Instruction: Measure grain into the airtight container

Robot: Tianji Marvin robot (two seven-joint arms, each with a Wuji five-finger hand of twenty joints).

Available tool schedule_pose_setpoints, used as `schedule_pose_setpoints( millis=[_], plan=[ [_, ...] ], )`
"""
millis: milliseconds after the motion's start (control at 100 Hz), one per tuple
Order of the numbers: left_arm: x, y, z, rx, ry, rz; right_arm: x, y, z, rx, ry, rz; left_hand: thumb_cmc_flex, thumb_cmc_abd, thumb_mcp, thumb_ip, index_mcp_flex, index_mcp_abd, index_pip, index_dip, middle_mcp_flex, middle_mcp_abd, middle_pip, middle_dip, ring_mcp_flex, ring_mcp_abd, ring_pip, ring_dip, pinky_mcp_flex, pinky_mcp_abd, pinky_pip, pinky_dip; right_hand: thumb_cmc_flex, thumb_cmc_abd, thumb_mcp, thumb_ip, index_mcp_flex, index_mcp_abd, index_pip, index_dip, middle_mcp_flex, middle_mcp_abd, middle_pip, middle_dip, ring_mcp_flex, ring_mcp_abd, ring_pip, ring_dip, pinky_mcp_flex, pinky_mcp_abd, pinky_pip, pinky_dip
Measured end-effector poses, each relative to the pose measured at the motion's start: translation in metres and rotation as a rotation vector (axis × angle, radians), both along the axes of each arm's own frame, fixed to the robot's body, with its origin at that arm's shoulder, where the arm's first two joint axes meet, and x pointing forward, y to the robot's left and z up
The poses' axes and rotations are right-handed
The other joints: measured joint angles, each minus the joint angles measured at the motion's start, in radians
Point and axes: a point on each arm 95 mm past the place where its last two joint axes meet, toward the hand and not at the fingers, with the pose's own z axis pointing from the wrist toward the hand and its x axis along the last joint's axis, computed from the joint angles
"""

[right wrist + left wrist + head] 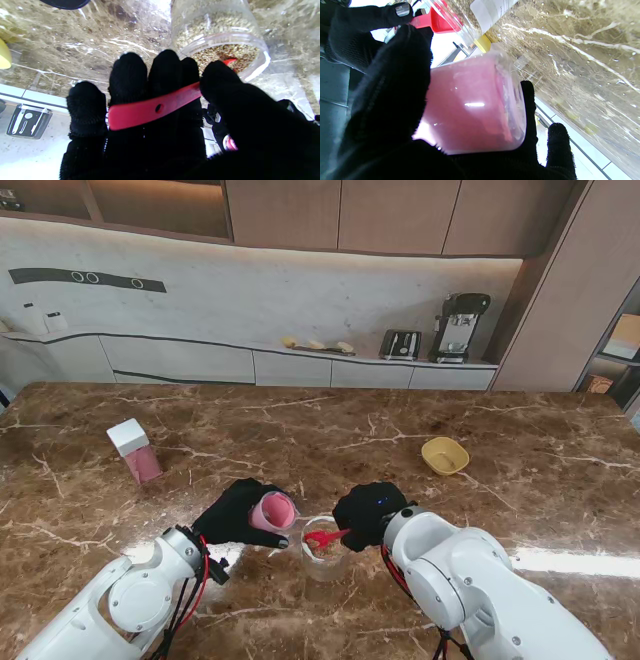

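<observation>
My left hand (pixel 232 515) is shut on a pink see-through container (pixel 272 511), held tilted just left of a clear grain jar (pixel 322 552). In the left wrist view the pink container (pixel 475 105) fills the palm, its inside hidden by the cloudy wall. My right hand (pixel 368 513) is shut on a red scoop (pixel 328 535) whose bowl dips into the jar's mouth. The right wrist view shows the scoop handle (pixel 150 110) pinched between thumb and fingers, with the scoop tip down in the brown grain of the jar (pixel 220 45).
A pink box with a white lid (pixel 133 450) stands on the marble table (pixel 500 510) at the far left. A yellow bowl (pixel 445 455) sits farther from me on the right. Counter appliances line the back wall.
</observation>
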Motion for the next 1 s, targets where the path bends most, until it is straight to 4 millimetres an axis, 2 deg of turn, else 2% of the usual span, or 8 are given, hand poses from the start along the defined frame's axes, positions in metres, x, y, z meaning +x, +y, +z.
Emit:
schedule_pose_setpoints(
  millis=[90,320,430,570,640,780,910,1000],
  plan=[
    [-0.0001,0.0000,0.0000,0.001,0.000,0.000,0.0005,0.0010,-0.0018,0.036,0.030,0.003,0.000,0.000,0.000,0.000,0.000,0.000,0.000,0.000,0.000,0.000,0.000,0.000,0.000,0.000,0.000,0.000,0.000,0.000,0.000,0.000,0.011,0.021,-0.001,0.000,0.000,0.009,0.000,-0.034,0.001,-0.001,0.018,0.028,0.000,0.000,0.052,0.024,-0.010,0.000,0.008,0.003],
    [-0.0001,0.0000,0.0000,0.001,0.000,0.000,0.0004,0.0011,-0.0028,0.082,0.075,-0.011,0.000,0.000,0.000,0.000,0.000,0.000,0.000,0.000,0.000,0.000,0.000,0.000,0.000,0.000,0.000,0.000,0.000,0.000,-0.006,0.000,0.023,0.084,-0.021,0.000,-0.016,0.035,0.001,-0.034,0.001,-0.004,0.032,0.075,-0.005,0.000,0.092,0.046,-0.047,0.000,0.018,0.023],
    [0.0000,0.0000,0.0001,0.001,0.000,0.000,0.0003,0.0007,-0.0032,0.106,0.098,-0.023,0.000,0.000,0.000,0.000,0.000,0.000,0.000,0.000,0.000,0.000,0.000,0.000,0.000,0.000,0.000,0.000,0.000,0.000,-0.010,0.000,0.032,0.111,-0.042,0.000,-0.029,0.035,0.012,0.012,-0.002,-0.005,0.044,0.088,-0.023,0.001,0.104,0.048,-0.062,0.000,0.018,0.036],
    [0.0000,0.0000,0.0000,0.001,0.000,0.000,0.0010,0.0002,-0.0028,0.099,0.082,-0.019,0.000,0.000,0.000,0.000,0.000,0.000,0.000,0.000,0.000,0.000,0.000,0.000,0.000,0.000,0.000,0.000,0.000,0.000,-0.010,0.000,0.031,0.112,-0.043,0.000,-0.020,0.022,0.024,0.126,-0.002,-0.006,0.088,0.100,-0.023,0.002,0.142,0.060,-0.060,0.000,0.044,0.050],
    [0.0000,0.0001,-0.0001,0.001,0.000,0.000,0.0013,-0.0001,-0.0035,0.093,0.078,-0.012,0.000,0.000,0.000,0.000,0.000,0.000,0.000,0.000,0.000,0.000,0.000,0.000,0.000,0.000,0.000,0.000,0.000,0.000,-0.010,0.000,0.017,0.087,-0.008,0.000,-0.004,0.018,0.024,0.172,0.009,-0.008,0.110,0.100,-0.021,0.003,0.163,0.060,-0.050,0.000,0.057,0.061],
    [0.0000,0.0001,-0.0002,0.000,0.000,0.000,0.0019,-0.0007,-0.0039,0.099,0.073,-0.011,0.000,0.000,0.000,0.000,0.000,0.000,0.000,0.000,0.000,0.000,0.000,0.000,0.000,0.000,0.000,0.000,0.000,0.000,-0.010,0.000,-0.020,0.031,0.068,0.000,0.036,0.010,0.026,0.198,0.022,-0.008,0.157,0.113,-0.011,0.010,0.205,0.078,-0.035,0.001,0.082,0.075],
    [0.0001,0.0002,-0.0001,-0.001,0.000,0.001,0.0021,-0.0033,-0.0011,0.118,0.055,-0.022,0.000,0.000,0.000,0.000,0.000,0.000,0.000,0.000,0.000,0.000,0.000,0.000,0.000,0.000,0.000,0.000,0.000,0.000,-0.010,0.000,-0.034,-0.007,0.128,0.000,0.055,0.021,0.037,0.195,0.032,-0.005,0.242,0.136,0.001,0.022,0.283,0.123,-0.014,0.015,0.107,0.112],
    [0.0002,0.0003,-0.0002,-0.001,0.001,0.001,0.0008,-0.0037,0.0034,0.103,0.020,-0.023,0.000,0.000,0.000,0.000,0.000,0.000,0.000,0.000,0.000,0.000,0.000,0.000,0.000,0.000,0.000,0.000,0.000,0.000,-0.010,0.000,-0.034,-0.032,0.156,0.000,0.057,0.043,0.056,0.139,0.033,-0.002,0.324,0.137,0.001,0.022,0.363,0.152,0.022,0.028,0.121,0.134]
  ],
)
